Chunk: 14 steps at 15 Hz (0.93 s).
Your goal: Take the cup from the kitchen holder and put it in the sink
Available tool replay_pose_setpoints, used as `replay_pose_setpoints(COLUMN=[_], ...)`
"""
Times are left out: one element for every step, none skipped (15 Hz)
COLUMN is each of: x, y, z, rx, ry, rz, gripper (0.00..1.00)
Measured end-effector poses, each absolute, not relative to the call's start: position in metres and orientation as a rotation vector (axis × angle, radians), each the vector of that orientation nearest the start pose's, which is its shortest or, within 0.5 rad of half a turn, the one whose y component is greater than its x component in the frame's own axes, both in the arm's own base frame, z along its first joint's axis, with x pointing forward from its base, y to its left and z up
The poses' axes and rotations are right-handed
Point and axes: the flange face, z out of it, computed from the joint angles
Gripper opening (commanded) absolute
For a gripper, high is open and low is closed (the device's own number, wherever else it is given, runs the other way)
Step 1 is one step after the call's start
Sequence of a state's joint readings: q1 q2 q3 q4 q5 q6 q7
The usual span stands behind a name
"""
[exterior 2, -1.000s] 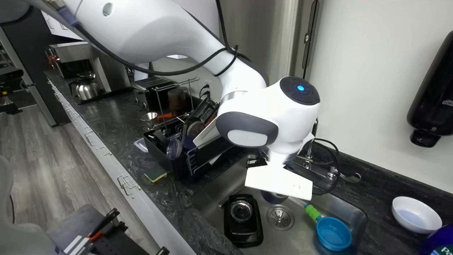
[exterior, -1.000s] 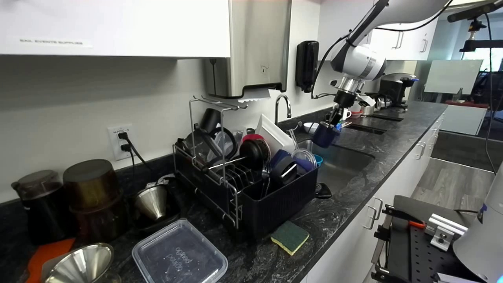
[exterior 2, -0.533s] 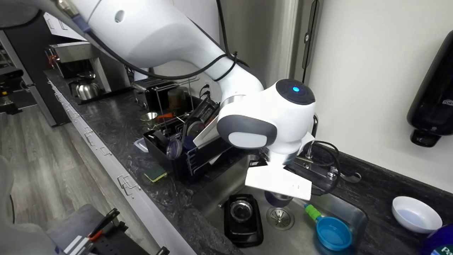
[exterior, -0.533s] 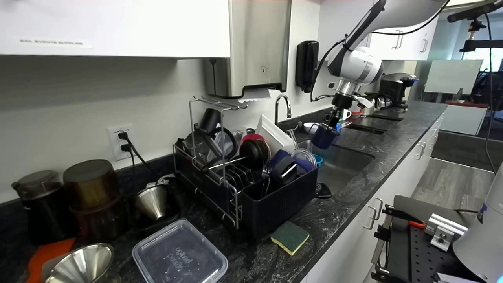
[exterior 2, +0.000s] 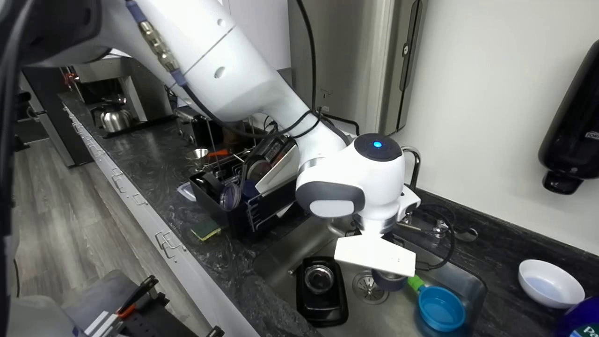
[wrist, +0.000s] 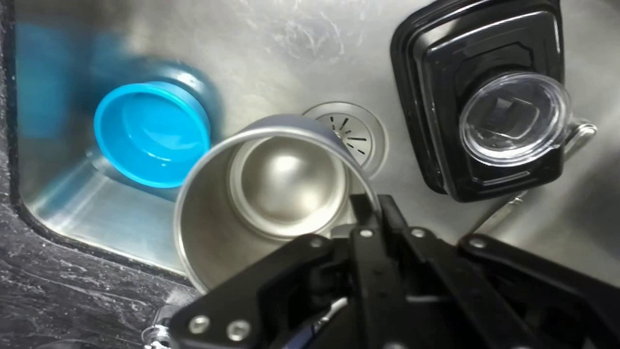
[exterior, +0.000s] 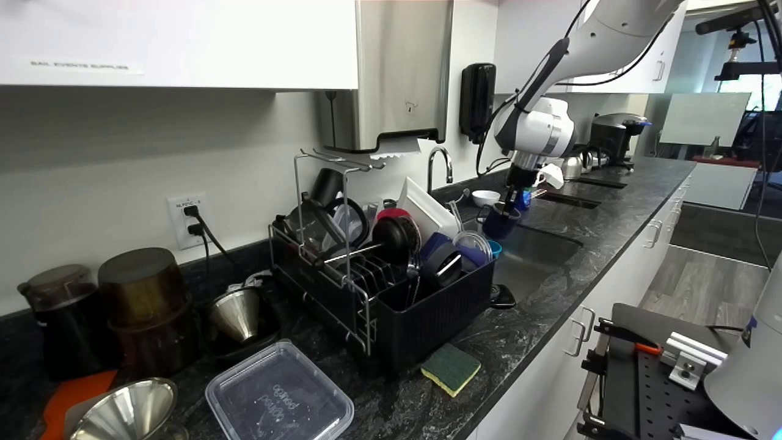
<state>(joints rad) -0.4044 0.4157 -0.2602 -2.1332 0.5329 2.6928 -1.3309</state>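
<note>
Beneath me spreads a metal sink [wrist: 261, 43], with a black container [wrist: 477, 63] toward one end and a round blue dish [wrist: 152, 135] toward the other. Over the sink hangs the cup [wrist: 281, 189], dark blue outside and metallic inside, mouth up, clamped at its rim between my fingertips [wrist: 395, 215], one inside, one outside.
</note>
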Motion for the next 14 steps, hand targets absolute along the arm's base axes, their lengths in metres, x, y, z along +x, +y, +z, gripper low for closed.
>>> replay_pose_setpoints(x=[0.455, 0.458, 0.461, 0.464, 0.466, 0.469, 0.471, 0.474, 0.476, 0.478, 0.480, 0.483, 0.485, 0.488], y=[-0.377, -0.380, -0.384, -0.388, -0.391, -0.394, -0.397, -0.399, -0.400, -0.401, -0.402, -0.402, -0.402, -0.401], z=[0.222, 0.216, 0.210, 0.205, 0.201, 0.198, 0.196, 0.193, 0.191, 0.189, 0.186, 0.184, 0.180, 0.175], rx=[-3.174, -3.192, -3.210, -3.226, -3.240, -3.251, -3.264, -3.274, -3.284, -3.292, -3.299, -3.304, -3.307, -3.308], ry=[-0.356, -0.343, -0.330, -0.318, -0.306, -0.295, -0.286, -0.280, -0.278, -0.278, -0.279, -0.279, -0.278, -0.279], rz=[-0.356, -0.338, -0.318, -0.296, -0.274, -0.254, -0.234, -0.215, -0.198, -0.181, -0.165, -0.151, -0.137, -0.120], gripper=[0.02, 0.02, 0.02, 0.02, 0.02, 0.02, 0.02, 0.02, 0.02, 0.02, 0.02, 0.02, 0.02, 0.02])
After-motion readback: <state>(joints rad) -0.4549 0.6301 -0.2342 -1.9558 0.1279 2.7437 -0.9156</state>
